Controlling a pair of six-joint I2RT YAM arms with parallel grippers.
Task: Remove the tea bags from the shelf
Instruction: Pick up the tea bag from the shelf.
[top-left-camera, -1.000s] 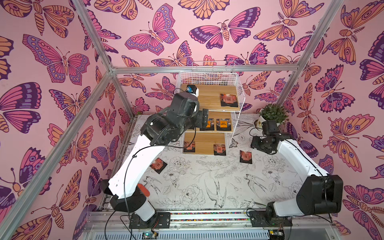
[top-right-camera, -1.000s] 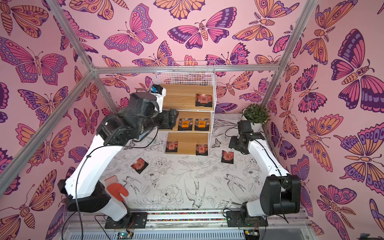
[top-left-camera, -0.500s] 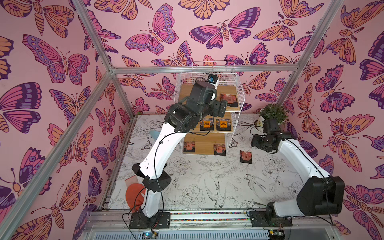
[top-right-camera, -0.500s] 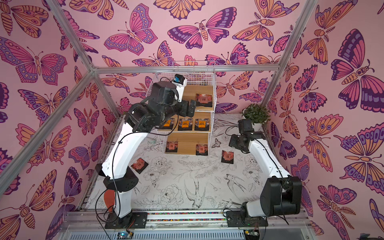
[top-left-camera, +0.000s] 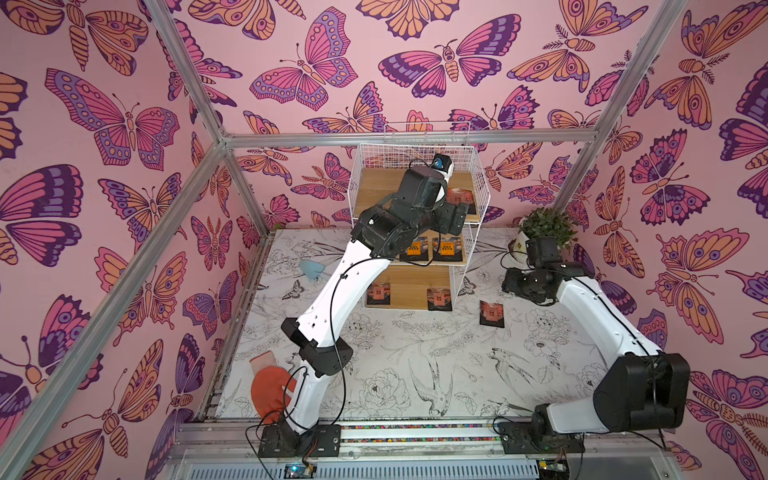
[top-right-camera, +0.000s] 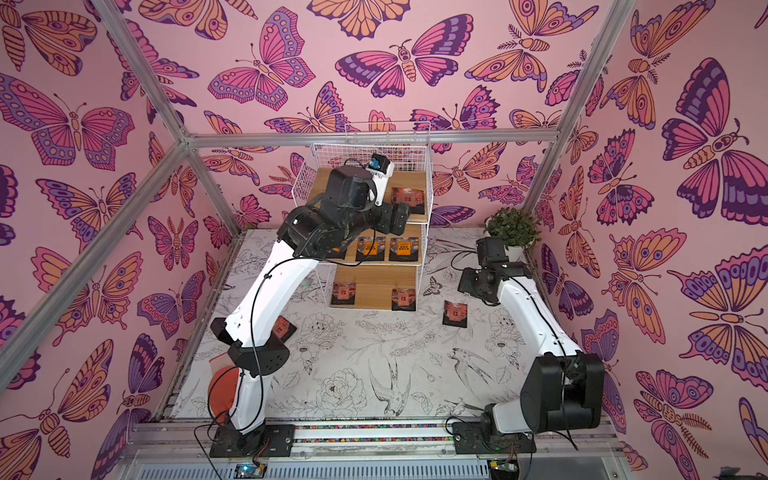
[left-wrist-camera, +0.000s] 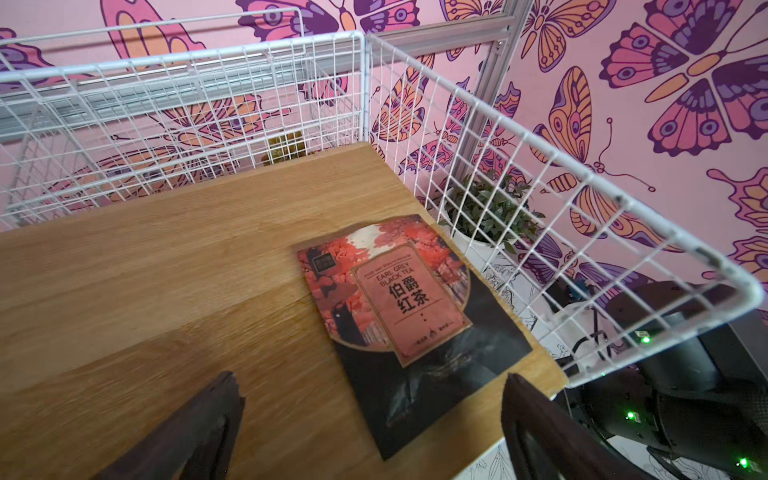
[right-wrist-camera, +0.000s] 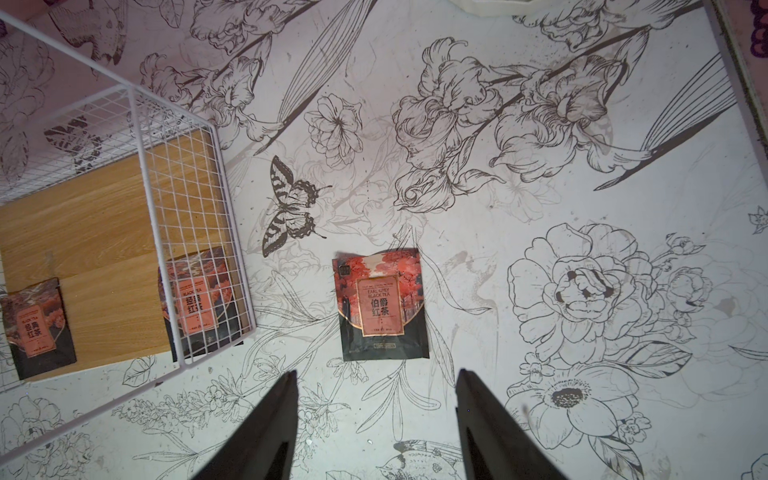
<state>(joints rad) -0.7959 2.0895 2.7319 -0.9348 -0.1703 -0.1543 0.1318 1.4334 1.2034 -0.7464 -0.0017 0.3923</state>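
The shelf (top-left-camera: 376, 195) is a white wire rack with three stepped wooden boards at the back of the table. A reddish tea bag (left-wrist-camera: 390, 299) lies on its top board by the wire side. My left gripper (left-wrist-camera: 372, 390) hovers open just over that bag's dark end, not touching it. Two orange-labelled tea bags (top-left-camera: 415, 249) lie on the middle board and two reddish ones (top-left-camera: 439, 298) on the bottom board. Another tea bag (right-wrist-camera: 380, 305) lies flat on the table right of the shelf. My right gripper (right-wrist-camera: 376, 378) stands open above the table, just short of it.
A potted plant (top-left-camera: 540, 226) in a white pot stands at the back right, close behind the right wrist. One more sachet (top-right-camera: 286, 328) lies on the table, half hidden by the left arm. An orange-red thing (top-left-camera: 270, 388) lies at the front left, a pale blue one (top-left-camera: 311, 269) left of the shelf.
The left arm swung from the shelf's left side over the top board, and its jaws opened wider. The right arm held still.
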